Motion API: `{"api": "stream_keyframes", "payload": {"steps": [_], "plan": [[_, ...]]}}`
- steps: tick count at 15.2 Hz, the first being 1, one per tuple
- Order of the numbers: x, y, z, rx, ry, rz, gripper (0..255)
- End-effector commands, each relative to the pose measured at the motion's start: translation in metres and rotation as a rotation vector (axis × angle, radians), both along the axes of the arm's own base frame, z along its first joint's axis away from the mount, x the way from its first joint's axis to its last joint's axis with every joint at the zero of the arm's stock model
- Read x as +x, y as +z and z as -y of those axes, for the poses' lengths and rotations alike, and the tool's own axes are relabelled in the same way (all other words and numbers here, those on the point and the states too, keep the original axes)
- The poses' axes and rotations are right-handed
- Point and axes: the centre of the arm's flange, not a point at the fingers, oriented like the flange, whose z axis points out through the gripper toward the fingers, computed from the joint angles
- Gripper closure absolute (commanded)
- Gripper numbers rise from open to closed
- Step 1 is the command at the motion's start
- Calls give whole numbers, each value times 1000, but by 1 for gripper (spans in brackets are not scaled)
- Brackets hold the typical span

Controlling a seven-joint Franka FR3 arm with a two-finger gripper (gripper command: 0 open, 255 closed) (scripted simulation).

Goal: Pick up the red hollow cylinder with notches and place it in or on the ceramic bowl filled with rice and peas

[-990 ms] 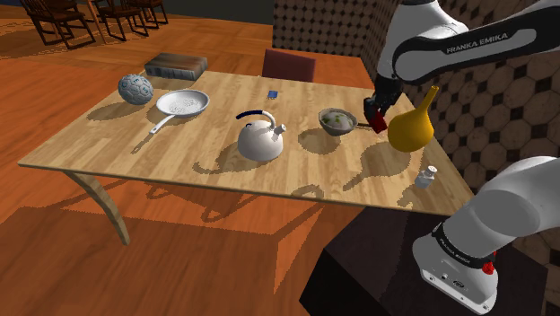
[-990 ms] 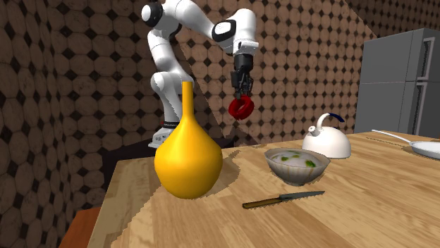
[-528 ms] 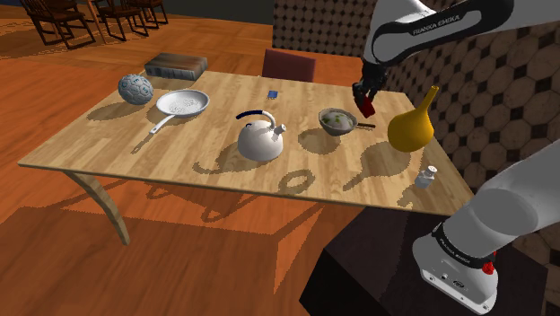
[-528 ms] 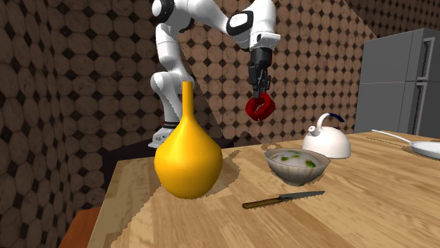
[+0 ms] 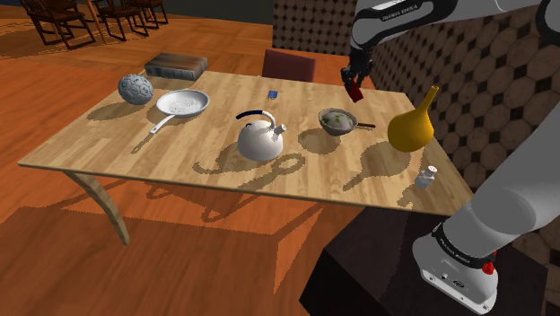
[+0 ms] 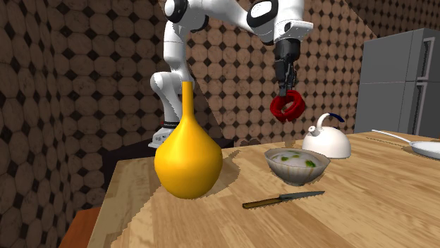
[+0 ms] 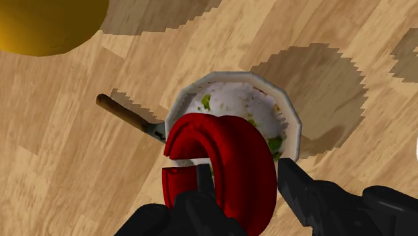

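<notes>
The end effector (image 6: 286,91) clasped the red notched cylinder (image 7: 231,157) between its fingers, above the bowl (image 7: 290,115) holding rice and peas (image 7: 231,102).

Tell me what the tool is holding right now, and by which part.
The tool holds the red notched cylinder by its upper edge, with the wall clasped between both fingers. The cylinder hangs above the bowl of rice.

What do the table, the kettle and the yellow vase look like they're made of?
Table: wood, matte, with visible grain. Kettle: white and smooth with a soft sheen, possibly enamelled metal; uncertain. Yellow vase: smooth, uniform colour, slight sheen; ceramic or plastic, can't tell.
</notes>
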Motion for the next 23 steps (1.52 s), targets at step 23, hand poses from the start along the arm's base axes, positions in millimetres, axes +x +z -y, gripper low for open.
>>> {"api": "stream_keyframes", "payload": {"steps": [23], "plan": [[9, -94, 2, 0, 1, 0, 255]]}}
